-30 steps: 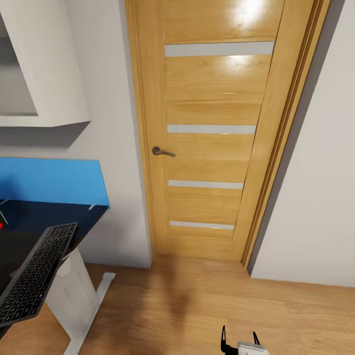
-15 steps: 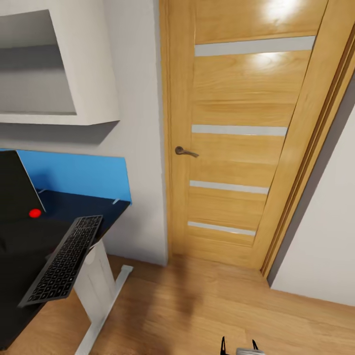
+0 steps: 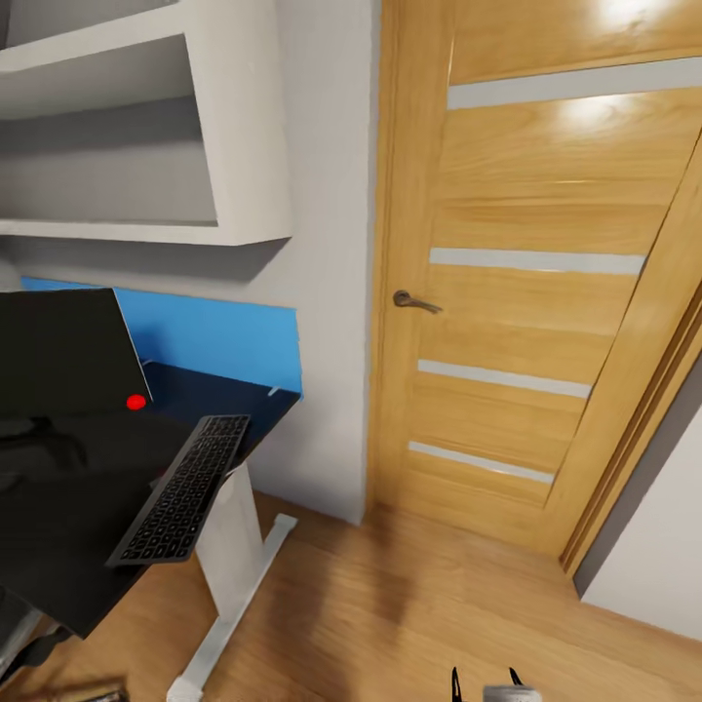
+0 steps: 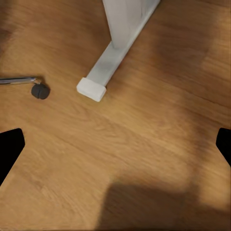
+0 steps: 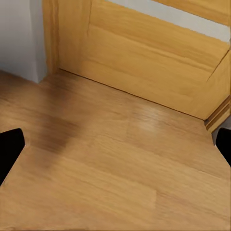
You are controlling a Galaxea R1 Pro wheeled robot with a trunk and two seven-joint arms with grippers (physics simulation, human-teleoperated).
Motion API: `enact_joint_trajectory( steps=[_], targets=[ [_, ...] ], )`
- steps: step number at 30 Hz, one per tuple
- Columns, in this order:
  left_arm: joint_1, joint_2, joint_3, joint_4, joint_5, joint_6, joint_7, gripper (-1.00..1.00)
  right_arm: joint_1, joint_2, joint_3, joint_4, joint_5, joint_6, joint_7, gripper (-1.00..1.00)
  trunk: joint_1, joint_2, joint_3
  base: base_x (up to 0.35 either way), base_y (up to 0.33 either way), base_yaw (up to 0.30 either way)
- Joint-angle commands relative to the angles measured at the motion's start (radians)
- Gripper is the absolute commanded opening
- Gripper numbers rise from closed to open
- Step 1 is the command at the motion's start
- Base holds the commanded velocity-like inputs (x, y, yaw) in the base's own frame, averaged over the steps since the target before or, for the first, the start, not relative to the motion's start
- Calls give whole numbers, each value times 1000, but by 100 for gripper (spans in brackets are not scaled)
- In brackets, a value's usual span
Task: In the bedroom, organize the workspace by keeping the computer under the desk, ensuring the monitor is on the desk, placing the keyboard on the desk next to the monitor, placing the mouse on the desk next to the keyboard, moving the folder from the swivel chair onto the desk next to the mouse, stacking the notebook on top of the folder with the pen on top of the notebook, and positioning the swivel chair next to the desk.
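- In the head view, just past the wooden floor (image 3: 409, 604), the right gripper (image 3: 485, 682) shows two thin black pointed fingertips (image 3: 455, 681) rising from a pale grey-white housing.
- Over the same floor, the left gripper (image 4: 115, 147) shows flat, matt black finger ends (image 4: 9, 149), angular and unmarked.
- The right wrist view shows the same black finger ends (image 5: 8, 147).

Bright, even simulator light with soft edges throughout. Two glare patches sit high on the door (image 3: 546, 244), hinting at lamps overhead. Soft shadows fall under the shelf (image 3: 146, 127) and across the floor (image 3: 409, 604) (darkest in the left wrist view); the straight door frame leans from wide-angle distortion.
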Motion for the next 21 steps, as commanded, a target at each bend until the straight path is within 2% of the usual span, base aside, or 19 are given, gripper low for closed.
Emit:
enact_joint_trajectory(
  steps=[1, 3, 4, 5, 9, 16, 21],
  targets=[
    [-1, -1, 0, 1, 0, -3, 2, 100, -1, -4, -1, 0, -2, 1, 6, 100, 0, 0, -1, 0, 0, 281],
    [-1, -2, 0, 1, 0, -3, 2, 100, -1, -9, -4, 0, -33, 2, 31, 100, 0, 0, -1, 0, 0, 281],
    [-1, -2, 0, 1, 0, -3, 2, 100, -1, -12, -6, -1, -66, 4, 46, 100, 0, 0, -1, 0, 0, 281],
    [-1, -2, 0, 1, 0, -3, 2, 100, -1, -13, -7, -1, -82, 5, 52, 100, 0, 0, -1, 0, 0, 281],
    [-1, -2, -1, 1, 0, -2, 2, 100, -2, -16, -9, -2, -129, 7, 65, 100, 0, 0, -1, 0, 0, 281],
    [-1, -1, -2, 2, -1, 1, 1, 100, -5, -22, -11, -3, -160, 31, 72, 100, 0, 0, -1, 0, -13, 281],
    [-1, -1, -2, 2, -1, 4, 1, 100, -6, -25, -11, -3, -165, 52, 74, 100, 0, 0, -1, 0, -165, 281]
  ],
)
